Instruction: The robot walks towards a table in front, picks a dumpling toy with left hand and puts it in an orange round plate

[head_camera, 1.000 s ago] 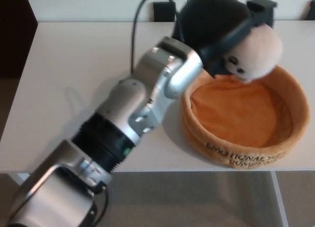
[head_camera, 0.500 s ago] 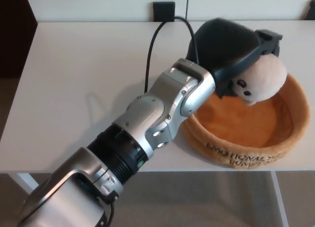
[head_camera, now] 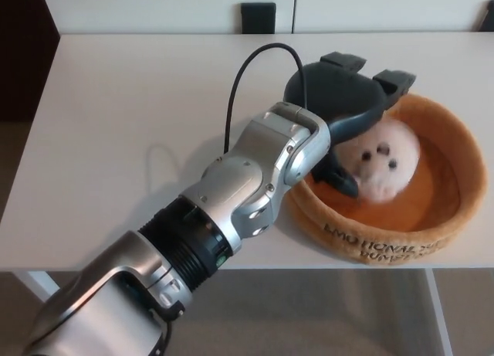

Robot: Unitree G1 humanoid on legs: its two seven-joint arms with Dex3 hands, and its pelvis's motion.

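Note:
The cream dumpling toy (head_camera: 384, 165) with a small dark face lies inside the orange round plush plate (head_camera: 386, 244) at the right of the white table (head_camera: 131, 101). My left hand (head_camera: 338, 103) hovers over the plate's back left rim, just behind and above the toy. Its two fingers (head_camera: 392, 79) point away from the toy and its thumb (head_camera: 340, 181) sits low at the toy's left side. The hand is open and no longer wraps the toy. My silver forearm (head_camera: 247, 178) crosses the table's front edge toward the plate.
A black cable (head_camera: 245, 70) arcs up from my wrist over the table. A black block (head_camera: 258, 18) stands beyond the table's far edge. Dark furniture (head_camera: 23, 55) fills the far left. The table's front edge runs just below the plate.
My left hand came down with the dumpling toy from above the plate's far rim into the plate, then its fingers spread and let the toy go.

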